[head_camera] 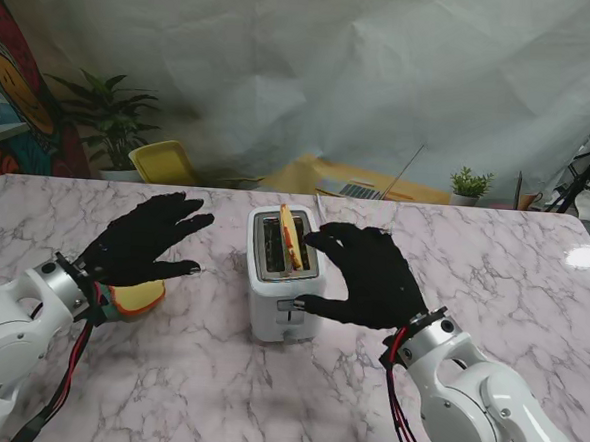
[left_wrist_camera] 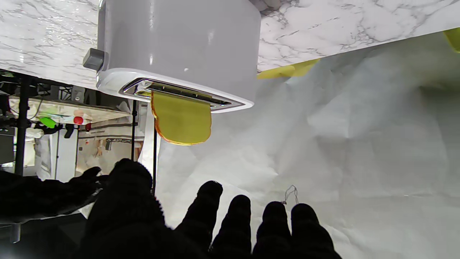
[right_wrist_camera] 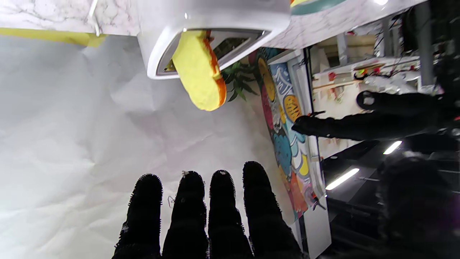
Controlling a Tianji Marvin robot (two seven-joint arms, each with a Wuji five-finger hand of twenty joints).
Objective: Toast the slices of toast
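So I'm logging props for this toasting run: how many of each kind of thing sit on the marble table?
Toaster: 1
Toast slice standing in the toaster: 1
Toast slice lying on a green plate under the left hand: 1
Green plate: 1
Total: 4
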